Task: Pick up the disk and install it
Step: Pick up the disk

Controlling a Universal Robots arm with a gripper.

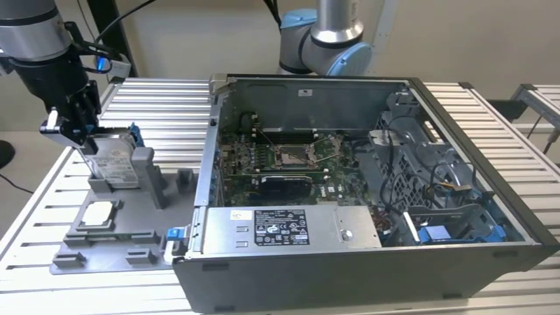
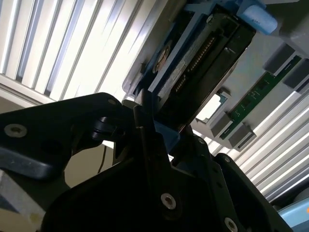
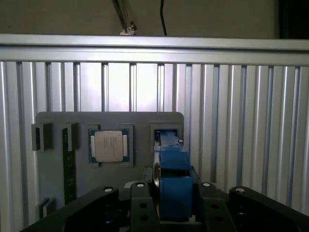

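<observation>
Disk [image 1: 112, 157] is standing on edge in a slot of the grey holder [image 1: 118, 231], directly under the tool [image 1: 88, 141].

The tool's fingers [image 3: 140, 195] are pressing on both sides of the disk's blue frame, clamping its upper edge. A processor chip [image 3: 108, 146] is lying in the holder near the tool. The holder is sitting on the slatted surface [image 1: 162, 98]. An open computer case [image 1: 368, 262] is lying well apart from the tool, towards the exterior view's right.

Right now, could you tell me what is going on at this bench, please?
A robot arm's end effector is closed on the blue-framed disk, which stands upright in a holder on the grey tray, near a processor chip. The open computer case sits to the exterior view's right of the tray. The disk is not in it yet.
</observation>
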